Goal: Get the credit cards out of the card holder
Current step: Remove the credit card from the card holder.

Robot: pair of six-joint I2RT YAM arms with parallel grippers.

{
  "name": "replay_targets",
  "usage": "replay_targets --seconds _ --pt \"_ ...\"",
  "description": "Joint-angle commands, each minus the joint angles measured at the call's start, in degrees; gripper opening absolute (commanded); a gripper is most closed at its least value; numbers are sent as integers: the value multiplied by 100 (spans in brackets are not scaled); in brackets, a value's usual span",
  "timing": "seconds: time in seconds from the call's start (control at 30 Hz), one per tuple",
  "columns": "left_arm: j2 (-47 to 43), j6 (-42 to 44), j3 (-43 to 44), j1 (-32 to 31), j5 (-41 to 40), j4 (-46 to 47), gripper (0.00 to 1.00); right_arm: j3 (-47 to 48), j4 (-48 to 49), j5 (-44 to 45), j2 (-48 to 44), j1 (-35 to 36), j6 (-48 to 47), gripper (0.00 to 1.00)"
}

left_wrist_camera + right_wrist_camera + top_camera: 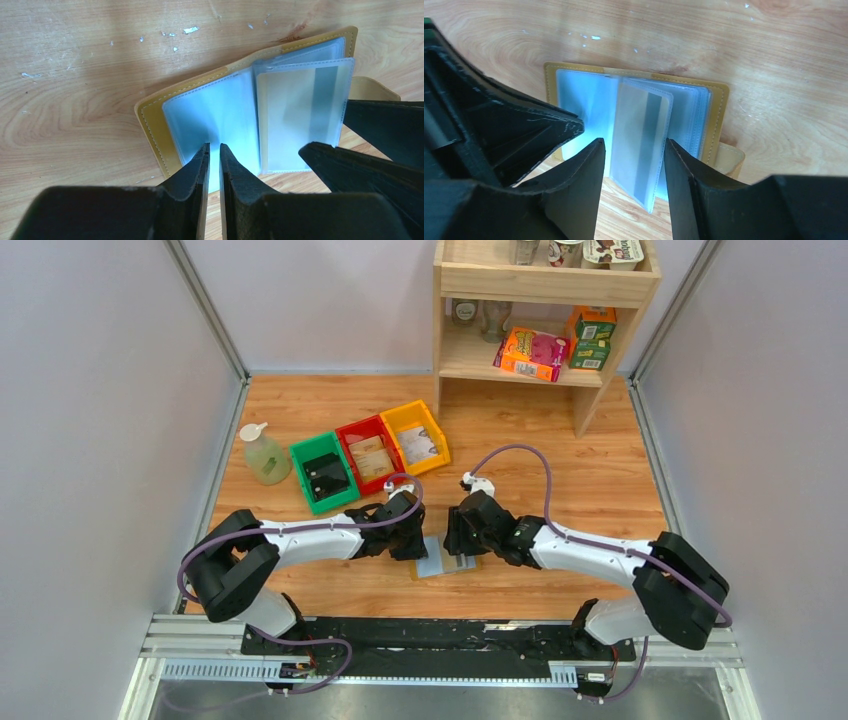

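Note:
The mustard-yellow card holder [445, 562] lies open on the wooden table between my two grippers. It also shows in the left wrist view [150, 117] and the right wrist view [716, 115], with pale blue clear pockets. A whitish credit card [646, 135] with a dark stripe sits in a raised clear sleeve; it also shows in the left wrist view [300, 110]. My left gripper [215, 146] is shut, its tips over the holder's left pocket. My right gripper [634, 142] is open, one finger on each side of the raised sleeve, not closed on it.
Green [322, 475], red [368, 455] and yellow [416, 437] bins stand in a row behind the left arm. A soap bottle [263, 453] stands to their left. A wooden shelf [540, 300] with boxes stands at the back right.

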Motion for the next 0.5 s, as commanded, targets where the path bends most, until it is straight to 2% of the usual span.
replay_targets --seconds 0.0,0.47 --pt "58 -33 -43 13 38 -49 20 70 291 -203 -289 -11 -92 50" --pt "-355 -218 -298 13 -6 232 20 18 897 -1161 -228 -2 -75 49"
